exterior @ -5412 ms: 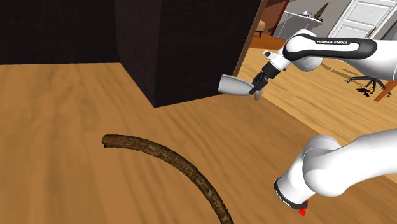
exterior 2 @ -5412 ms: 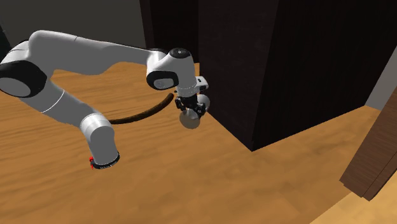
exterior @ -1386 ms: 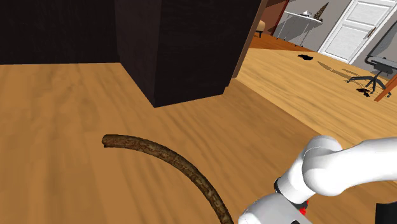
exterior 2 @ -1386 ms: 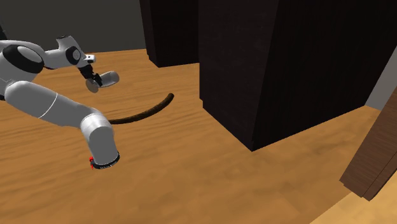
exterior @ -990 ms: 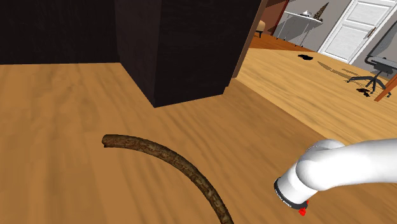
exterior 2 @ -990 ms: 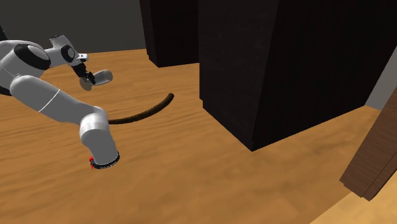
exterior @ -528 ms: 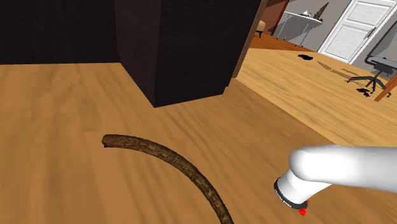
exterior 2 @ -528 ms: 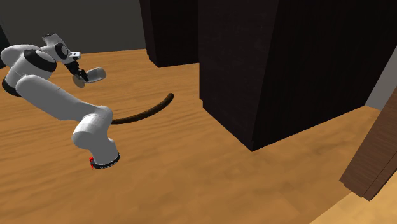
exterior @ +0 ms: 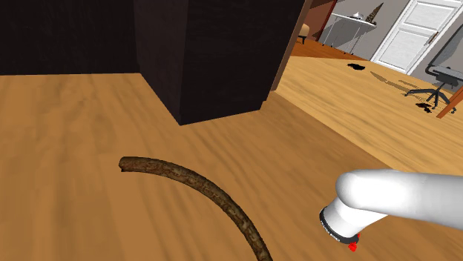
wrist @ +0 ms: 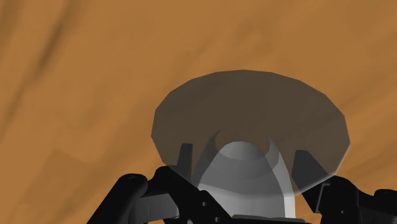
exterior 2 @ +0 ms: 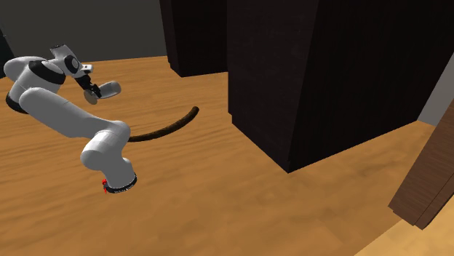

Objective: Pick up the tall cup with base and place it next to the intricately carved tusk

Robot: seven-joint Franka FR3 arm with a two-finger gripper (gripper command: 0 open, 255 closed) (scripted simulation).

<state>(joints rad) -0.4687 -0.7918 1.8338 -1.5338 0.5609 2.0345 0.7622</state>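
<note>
My claw (exterior 2: 92,92) clasps the pale grey cup (exterior 2: 108,88) in the air over the wooden floor (exterior 2: 218,204), apart from the curved brown tusk (exterior 2: 164,127). The cup lies nearly level, its long axis running crosswise to my claw, base disc on one side of the fingers and bowl on the other.

Grey cup (exterior 2: 109,88) aloft, seemingly on its side; brown curved tusk (exterior: 199,188) lying flat

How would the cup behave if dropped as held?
The cup looks rigid: no dent where the claw clasps it. It lies sideways in the grip, so it would probably roll. One end flares wide, so likely in a curve.
</note>
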